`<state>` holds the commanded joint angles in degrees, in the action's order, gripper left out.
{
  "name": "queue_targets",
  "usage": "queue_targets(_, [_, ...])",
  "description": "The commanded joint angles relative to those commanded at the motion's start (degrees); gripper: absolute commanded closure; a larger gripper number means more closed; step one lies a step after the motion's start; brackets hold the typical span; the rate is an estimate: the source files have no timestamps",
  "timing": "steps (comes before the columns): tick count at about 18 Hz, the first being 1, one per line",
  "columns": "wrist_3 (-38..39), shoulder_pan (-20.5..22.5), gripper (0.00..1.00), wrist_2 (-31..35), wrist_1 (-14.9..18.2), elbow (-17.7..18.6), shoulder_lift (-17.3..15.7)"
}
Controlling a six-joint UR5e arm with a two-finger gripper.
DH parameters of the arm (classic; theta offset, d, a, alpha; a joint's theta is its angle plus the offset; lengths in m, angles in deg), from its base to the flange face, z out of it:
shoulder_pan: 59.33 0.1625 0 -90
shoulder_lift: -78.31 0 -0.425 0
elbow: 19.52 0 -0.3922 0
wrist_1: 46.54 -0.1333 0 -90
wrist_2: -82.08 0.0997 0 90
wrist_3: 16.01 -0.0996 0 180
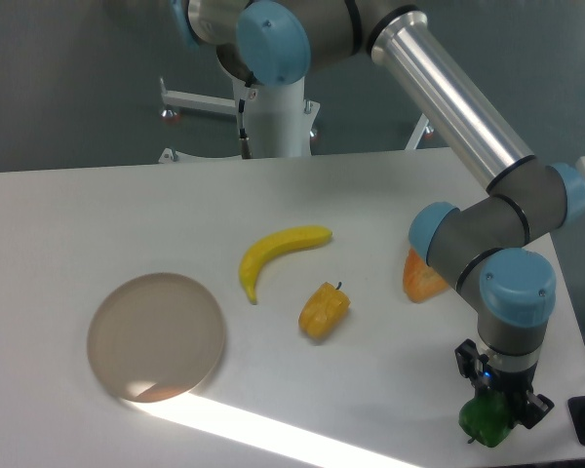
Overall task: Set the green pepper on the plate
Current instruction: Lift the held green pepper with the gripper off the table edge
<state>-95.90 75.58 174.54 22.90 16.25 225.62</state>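
Camera view shows the end effector pinching the green pepper at near right; already lifted clear; cross left to the plate

My end effector covers the top of the green pepper; my wrist hides part of an orange object; jaw state indiscernible.

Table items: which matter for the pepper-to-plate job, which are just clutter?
Job:
- green pepper, at the gripper near the table's front right
- plate, front left, nothing on it

Clutter:
- banana
- yellow-orange pepper
- orange piece, partly hidden behind the arm
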Motion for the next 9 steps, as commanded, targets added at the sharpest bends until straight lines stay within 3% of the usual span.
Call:
queue_targets(5, [1.93, -0.44, 0.64, -0.53, 0.00, 0.35, -0.44])
queue_targets(9, [3.86, -1.93, 0.64, -0.53, 0.44, 3.15, -2.28])
